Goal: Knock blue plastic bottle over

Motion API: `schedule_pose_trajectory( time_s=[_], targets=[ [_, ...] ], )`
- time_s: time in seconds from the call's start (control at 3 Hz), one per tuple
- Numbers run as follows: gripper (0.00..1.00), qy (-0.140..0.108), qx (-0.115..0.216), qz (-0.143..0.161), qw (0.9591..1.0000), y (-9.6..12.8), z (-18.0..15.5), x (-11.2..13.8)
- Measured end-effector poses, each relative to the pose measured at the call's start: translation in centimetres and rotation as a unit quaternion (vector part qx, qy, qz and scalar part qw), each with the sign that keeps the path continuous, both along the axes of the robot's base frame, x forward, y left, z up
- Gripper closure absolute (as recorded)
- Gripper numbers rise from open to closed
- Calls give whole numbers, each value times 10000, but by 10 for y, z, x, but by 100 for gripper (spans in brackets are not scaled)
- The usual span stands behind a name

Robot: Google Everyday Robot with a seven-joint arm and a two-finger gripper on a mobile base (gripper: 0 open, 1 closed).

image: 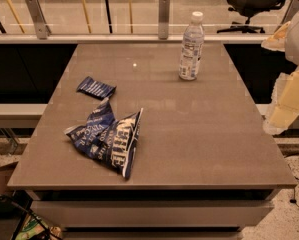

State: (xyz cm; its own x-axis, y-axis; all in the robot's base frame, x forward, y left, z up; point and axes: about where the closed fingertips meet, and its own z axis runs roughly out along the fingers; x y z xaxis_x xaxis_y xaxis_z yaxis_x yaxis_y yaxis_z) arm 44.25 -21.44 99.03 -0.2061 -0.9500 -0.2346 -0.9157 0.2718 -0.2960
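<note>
Upright at far right of worktop [199,134]: clear bottle [191,49], white cap on, pale blue-and-white label, contents not discernible. Near left: crumpled snack bag [109,140] and, farther back, small packet [95,88]. Beyond right edge, well apart from bottle: pincer [289,101], opening impossible to tell.

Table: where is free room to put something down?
Free: right half, in front of the blue plastic bottle; far left corner behind the small bag. Crowded: front left, crumpled bag. End effector hangs beyond the right edge.
</note>
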Motion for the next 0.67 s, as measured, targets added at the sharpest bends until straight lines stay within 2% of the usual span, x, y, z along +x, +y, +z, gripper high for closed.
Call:
schedule_pose_trajectory(
  time_s=[0.33, 0.67],
  targets=[
    [0, -91, 308, 43, 9995, -5, 5, 13],
    [0, -179, 830, -39, 9964, -15, 9, 33]
  ],
)
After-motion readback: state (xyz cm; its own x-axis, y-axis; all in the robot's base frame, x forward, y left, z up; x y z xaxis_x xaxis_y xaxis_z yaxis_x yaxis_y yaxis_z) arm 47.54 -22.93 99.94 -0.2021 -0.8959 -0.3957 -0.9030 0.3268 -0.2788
